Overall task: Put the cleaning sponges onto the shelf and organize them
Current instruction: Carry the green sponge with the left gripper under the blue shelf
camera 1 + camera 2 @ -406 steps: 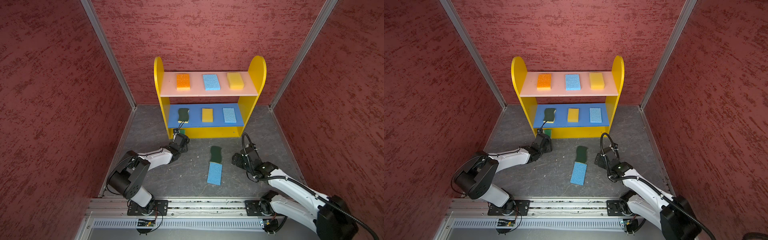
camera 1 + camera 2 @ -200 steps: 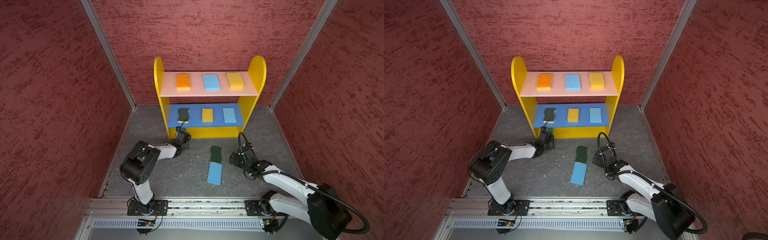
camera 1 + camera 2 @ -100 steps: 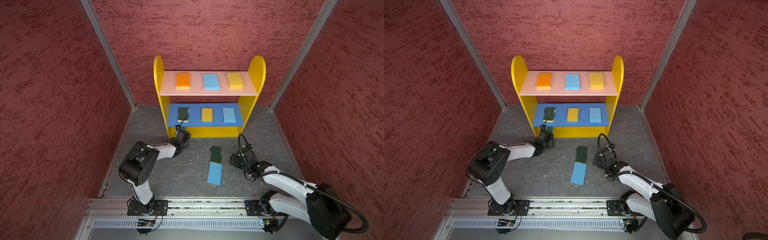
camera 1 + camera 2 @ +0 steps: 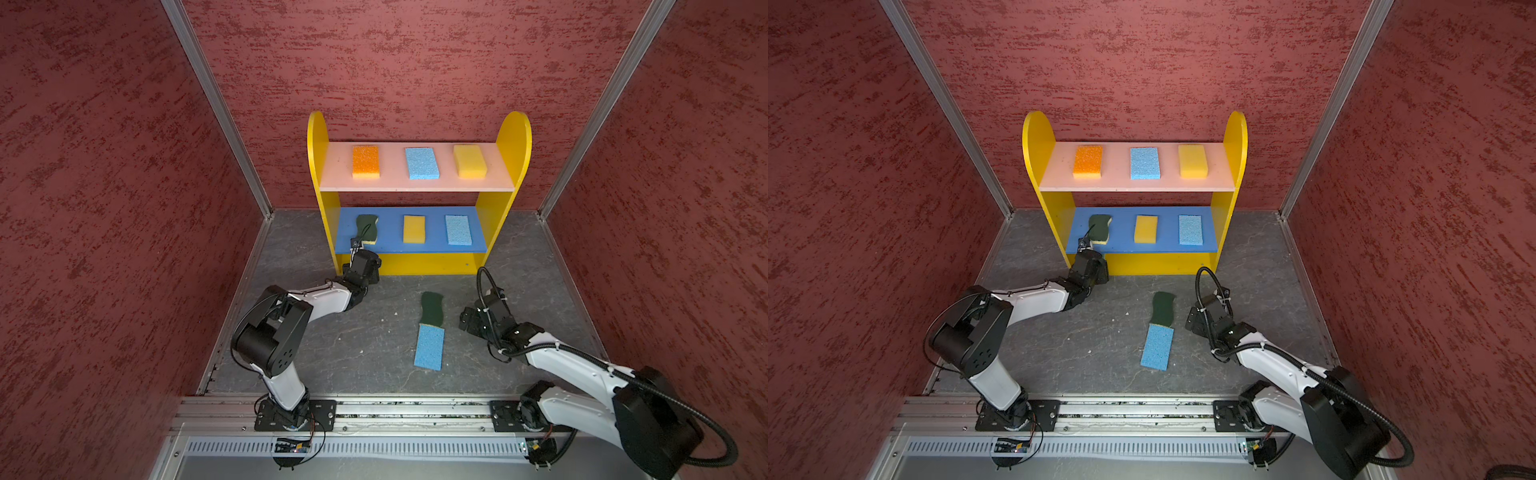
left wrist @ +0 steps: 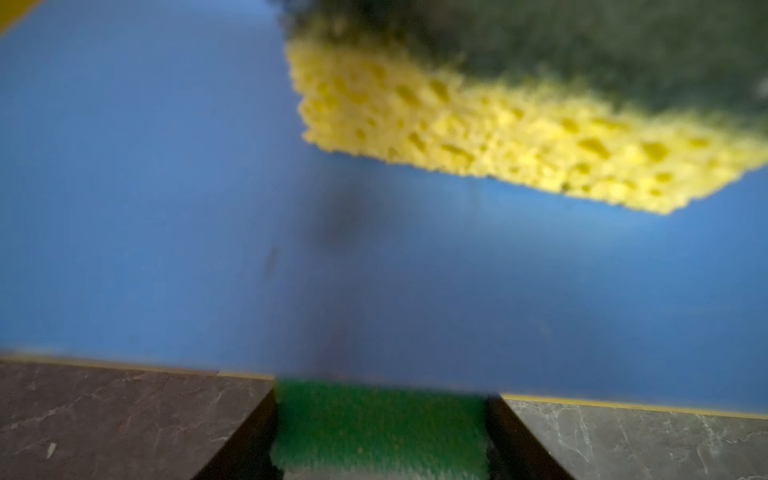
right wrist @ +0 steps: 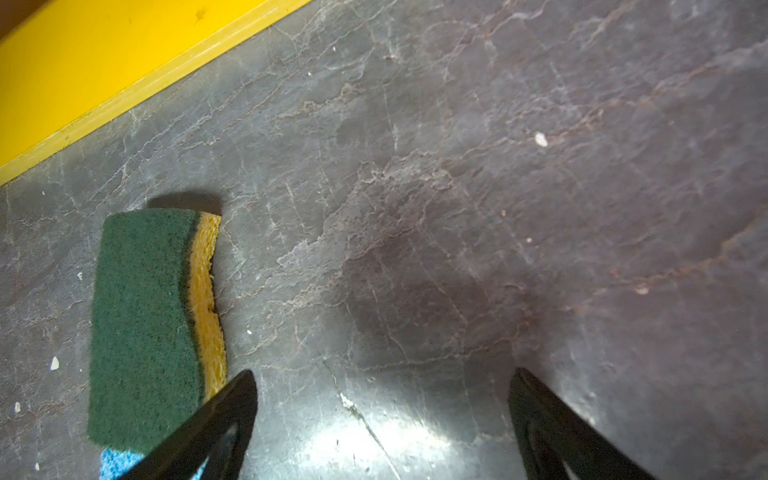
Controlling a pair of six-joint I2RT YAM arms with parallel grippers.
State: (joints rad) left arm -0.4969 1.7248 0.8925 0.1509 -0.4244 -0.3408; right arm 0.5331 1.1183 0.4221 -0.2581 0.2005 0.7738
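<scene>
Left pincer [image 5: 380,409] is clamped on a green sponge [image 5: 380,432], jaws partway apart and foam filling the gap. Only the left wrist view shows that grip; in both top views the sponge is hidden under the arm. Right ahead of this pincer is the blue board [image 5: 145,208] of the shelf [image 4: 318,174], with the shelf scourer [image 5: 498,124] just past the board's front edge. Farther right of the pincer, seen in the top views only, are the lower yellow sponge [image 4: 414,229] and lower blue sponge [image 4: 458,230]. On the pink board [image 4: 395,183] above lie the orange sponge [image 4: 365,161], upper blue sponge [image 4: 422,163] and upper yellow sponge [image 4: 469,161]. On the floor [image 4: 353,332] between the pincers, nearer the right one, the floor scourer [image 4: 432,308] touches the floor blue sponge [image 4: 430,347] end to end. Right pincer [image 6: 382,399] has jaws spread wide, nothing between them. The scourer lies just beside one finger [image 6: 224,415]; contact unclear. The right wrist view catches only a corner of the floor blue sponge.
</scene>
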